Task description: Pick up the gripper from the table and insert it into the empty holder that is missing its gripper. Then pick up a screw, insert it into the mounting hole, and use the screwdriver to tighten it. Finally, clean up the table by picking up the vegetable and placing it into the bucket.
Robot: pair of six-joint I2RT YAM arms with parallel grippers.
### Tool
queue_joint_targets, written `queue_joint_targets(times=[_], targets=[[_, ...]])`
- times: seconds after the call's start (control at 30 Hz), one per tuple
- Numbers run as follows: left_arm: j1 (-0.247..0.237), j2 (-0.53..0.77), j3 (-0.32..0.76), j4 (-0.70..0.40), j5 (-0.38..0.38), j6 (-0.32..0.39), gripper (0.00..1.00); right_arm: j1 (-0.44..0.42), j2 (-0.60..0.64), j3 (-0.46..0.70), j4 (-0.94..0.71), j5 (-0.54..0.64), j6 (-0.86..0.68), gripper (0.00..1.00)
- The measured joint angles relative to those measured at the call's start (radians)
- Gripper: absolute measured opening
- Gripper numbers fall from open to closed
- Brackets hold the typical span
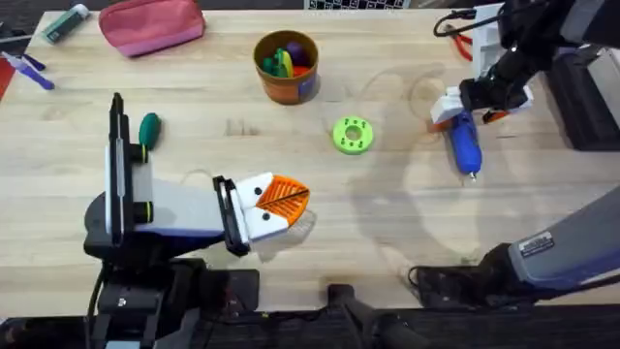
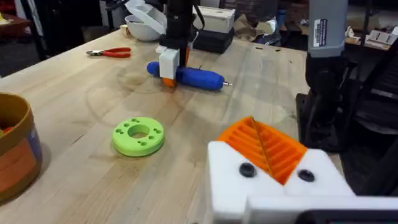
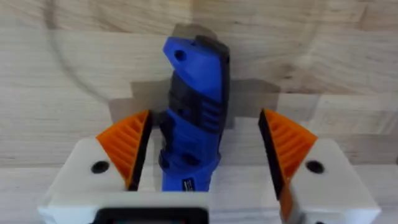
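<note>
Straddling 1 screwdriver, right gripper fingers released, left gripper fingers clenched, 1 bucket, 1 vegetable.

The blue pen-shaped screwdriver lies flat on the light wooden table at its right side, its thin silver bit pointing toward the near edge. Its body sits between the open orange pads of the right gripper, with a gap on the far side. The small dark green vegetable rests on the table's left part. The round orange bucket stands upright near the far edge, colourful toy pieces at its rim.
</note>
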Motion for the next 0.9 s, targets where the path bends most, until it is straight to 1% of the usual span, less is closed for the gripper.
queue_joint_targets(times=[0.53, 0.67, 0.7, 0.73, 0.9], targets=[[0.0, 0.0, 0.0, 0.0, 0.0, 0.0, 0.02, 0.011, 0.005, 0.0, 0.015, -0.002, 0.012, 0.966], [0.0, 0.0, 0.0, 0.0, 0.0, 0.0, 0.02, 0.012, 0.007, 0.0, 0.014, -0.005, 0.012, 0.917], [0.0, 0.0, 0.0, 0.0, 0.0, 0.0, 0.02, 0.013, 0.007, 0.0, 0.014, -0.006, 0.012, 0.896], [0.0, 0.0, 0.0, 0.0, 0.0, 0.0, 0.02, 0.015, 0.007, 0.0, 0.014, -0.009, 0.012, 0.841], [0.0, 0.0, 0.0, 0.0, 0.0, 0.0, 0.02, 0.02, 0.01, 0.0, 0.015, -0.011, 0.02, 0.432]])
